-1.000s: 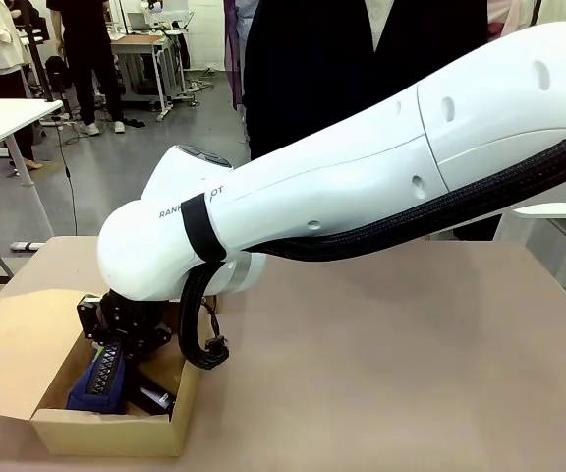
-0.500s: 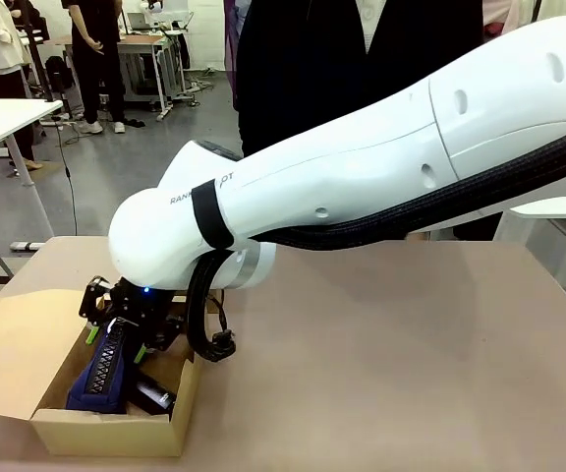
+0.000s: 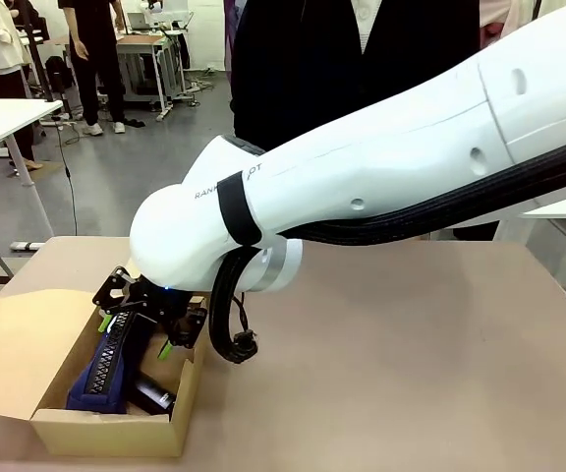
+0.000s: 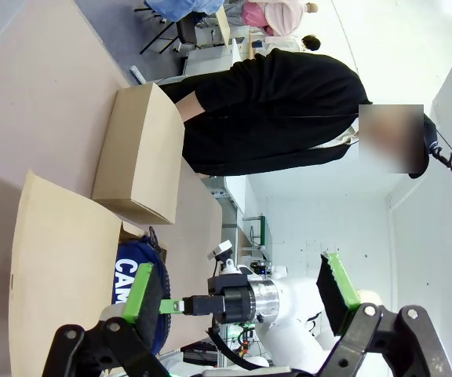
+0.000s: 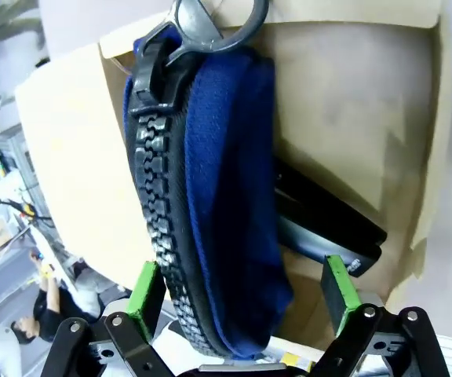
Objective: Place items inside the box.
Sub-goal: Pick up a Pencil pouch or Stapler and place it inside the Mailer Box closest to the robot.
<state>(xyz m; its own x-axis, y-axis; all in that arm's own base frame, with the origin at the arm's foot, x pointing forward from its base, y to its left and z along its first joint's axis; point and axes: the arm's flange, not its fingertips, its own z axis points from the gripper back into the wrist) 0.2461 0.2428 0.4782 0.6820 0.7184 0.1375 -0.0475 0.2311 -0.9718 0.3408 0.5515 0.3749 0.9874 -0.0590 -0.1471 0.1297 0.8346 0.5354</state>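
Since the navy pencil case (image 3: 106, 369) lies inside the box (image 3: 106, 435) beside the black stapler (image 3: 151, 397), and the right gripper (image 3: 138, 334) hangs just above it, jaws wide and empty, this placement appears done; next: rise clear of the box; draw back to the right.

- The right arm (image 3: 391, 167) comes in from the right side, slants down across the middle and ends low on the robot's left side.
- Its wrist (image 3: 263, 270) bends downward, with a black cable (image 3: 226, 324) looping beside it.
- The right gripper (image 3: 138, 334) points down at a tilt, its fingers spread wide and its green pads (image 5: 146, 289) well apart.
- The left gripper (image 4: 240, 287) is likewise spread wide, with nothing held between its pads (image 4: 143, 292).
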